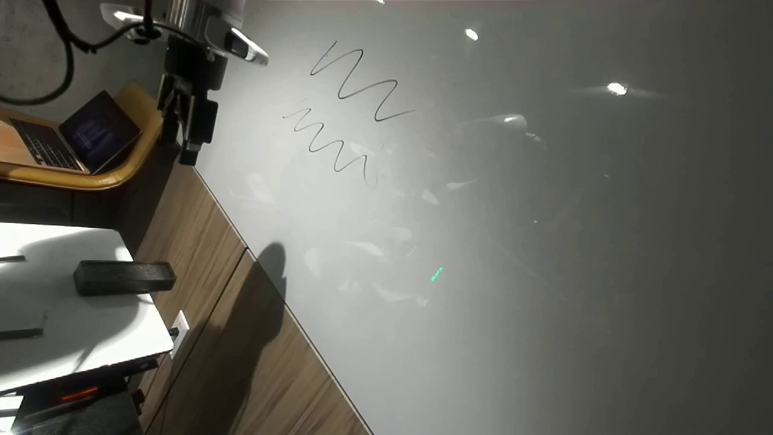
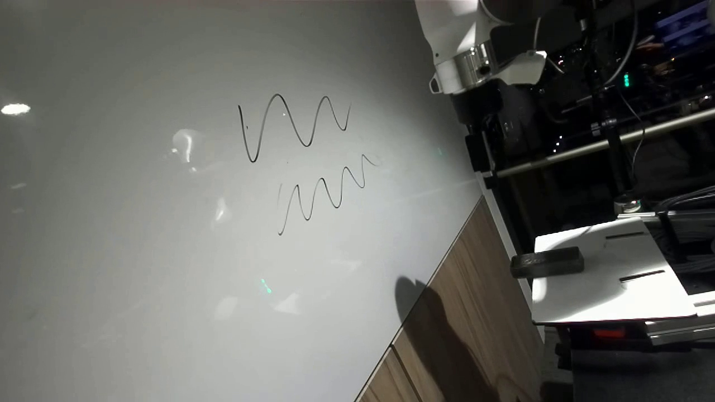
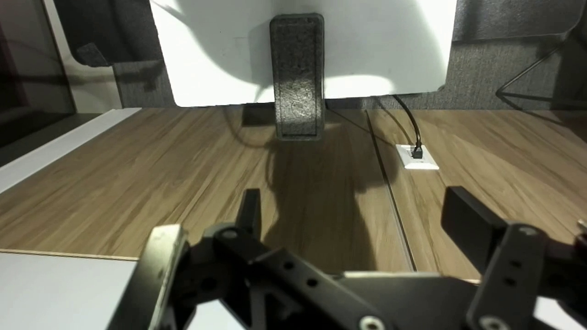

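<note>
The block (image 3: 298, 78) lies on the surface (image 3: 367, 36), one end overhanging the edge. The end effector (image 3: 355, 208), spread wide and holding nothing, stands well apart, near the whiteboard (image 1: 513, 338). A sound grip, I judge, would centre the overhang in the opening and close squarely across its width.

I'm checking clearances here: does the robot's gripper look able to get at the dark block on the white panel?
Probably yes: the gripper stands open and empty, the dark block juts past the edge of the white panel, and the wrist view shows nothing in between.
</note>
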{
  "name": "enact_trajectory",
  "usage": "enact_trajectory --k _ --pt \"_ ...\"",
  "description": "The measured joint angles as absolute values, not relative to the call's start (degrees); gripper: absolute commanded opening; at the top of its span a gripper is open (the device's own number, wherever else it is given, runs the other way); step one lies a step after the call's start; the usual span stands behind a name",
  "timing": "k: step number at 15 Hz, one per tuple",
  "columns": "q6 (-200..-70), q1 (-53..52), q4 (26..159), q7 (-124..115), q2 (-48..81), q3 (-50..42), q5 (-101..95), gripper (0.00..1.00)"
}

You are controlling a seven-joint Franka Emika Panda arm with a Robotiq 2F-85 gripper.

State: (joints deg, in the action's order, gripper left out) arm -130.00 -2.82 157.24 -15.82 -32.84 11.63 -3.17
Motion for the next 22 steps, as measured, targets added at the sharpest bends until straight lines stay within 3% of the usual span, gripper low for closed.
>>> enact_trajectory --k 5,22 --pt "-139.93 -2.40 159.34 -16.08 -26.61 11.65 -3.42 1.00" --pt "-154.34 2.57 159.41 -14.40 -3.20 6.36 -10.28 1.00"
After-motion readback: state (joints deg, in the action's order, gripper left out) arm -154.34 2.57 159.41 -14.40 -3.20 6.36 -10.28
